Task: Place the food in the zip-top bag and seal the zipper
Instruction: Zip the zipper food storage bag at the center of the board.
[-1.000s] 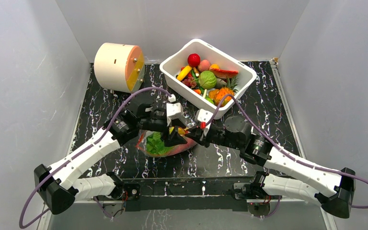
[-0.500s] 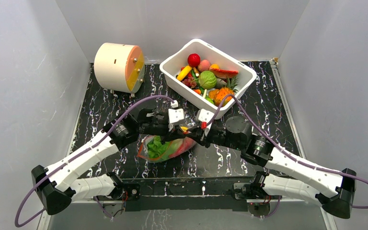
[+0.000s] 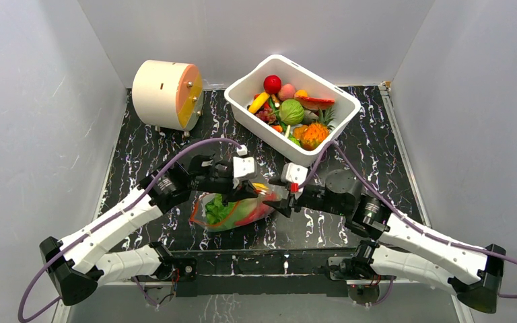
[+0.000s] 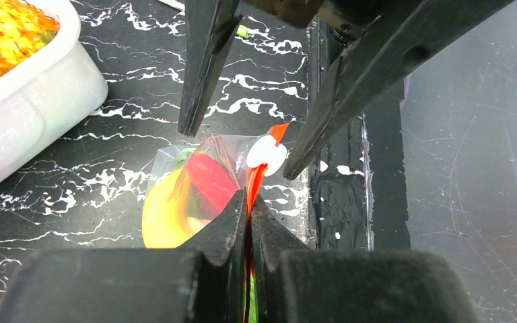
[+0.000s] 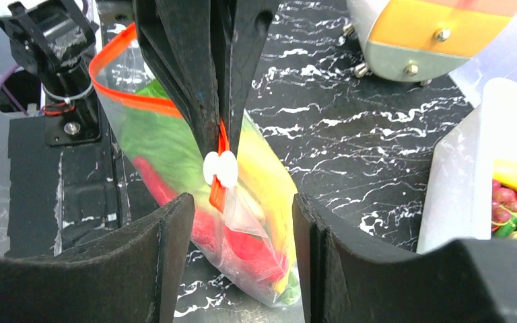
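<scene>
The zip-top bag [image 3: 232, 212] lay on the black marbled table [image 3: 377, 134] at 6 o'clock from its centre, between the two arms. It held leafy greens [image 5: 155, 145], a yellow banana [image 4: 158, 219] and a red piece [image 4: 209, 185]. More food sat in the white tub [image 3: 262, 131] at 1 o'clock from the bag, and a cream cylinder [image 3: 161, 94] stood at 11 o'clock.

The left gripper [image 4: 250, 202] was clamped tight on the zipper [image 5: 134, 96], pinching the orange-red strip just behind a white slider tab [image 5: 220, 169]. The right gripper [image 5: 242, 208] stood with its fingers spread, one on each side of that tab and touching neither it nor the bag.

The step in hand looked like sealing. In the right wrist view the strip looped apart toward 10 o'clock beyond the left pinch, so the mouth was not yet shut. To do it well, the right fingers would probably need to close squarely on the tab (not on the loose film beneath it). Any pull should then follow the line of the strip, with the left pinch holding it taut and flat. A skewed pull risked crumpling the soft plastic.

No brand, label or writing could be read in any view.
</scene>
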